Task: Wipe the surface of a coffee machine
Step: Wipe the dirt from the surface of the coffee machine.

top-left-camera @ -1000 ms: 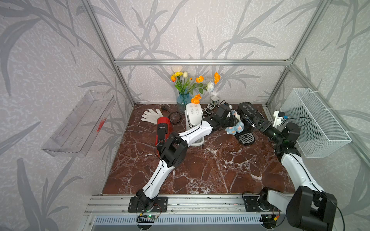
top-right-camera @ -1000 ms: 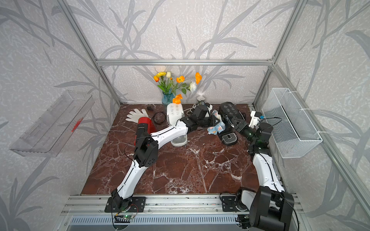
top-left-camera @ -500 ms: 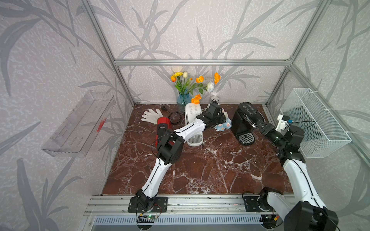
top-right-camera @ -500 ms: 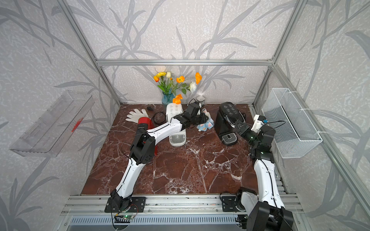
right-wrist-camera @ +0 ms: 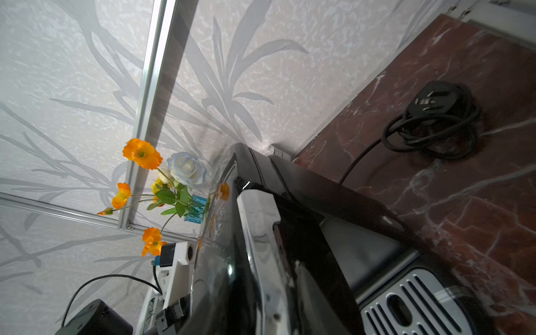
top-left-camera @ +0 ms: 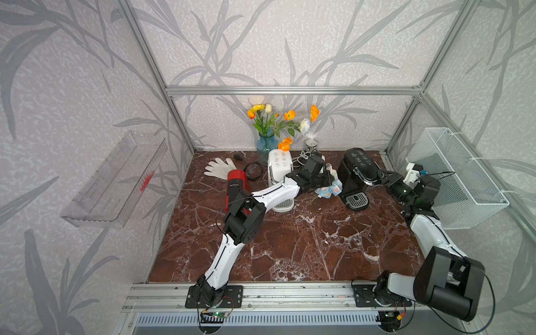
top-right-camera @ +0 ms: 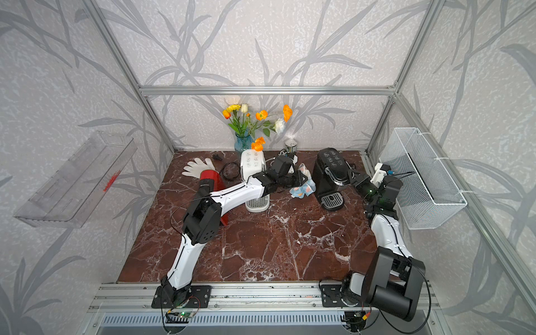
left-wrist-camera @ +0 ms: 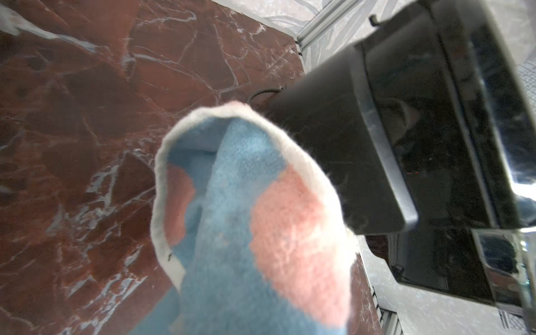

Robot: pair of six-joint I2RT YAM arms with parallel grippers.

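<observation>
Left claw (top-left-camera: 327, 179) clamped on cloth (top-left-camera: 328, 190). Machine (top-left-camera: 355, 169) just ahead of it. Right claw (top-left-camera: 382, 177) at machine's opposite side; cannot tell whether jaws are apart.

The left arm (top-left-camera: 272, 193) rose from its base, bent sharply at the elbow and stretched out low and forward. The left gripper (top-left-camera: 329, 178) had its fingers pinched tight on a cloth (top-left-camera: 327, 190). The right arm (top-left-camera: 429, 235) folded at its base and reached forward and inward. The right gripper (top-left-camera: 381, 175) clasped the side of the coffee machine (top-left-camera: 356, 171), fingers partly apart.
</observation>
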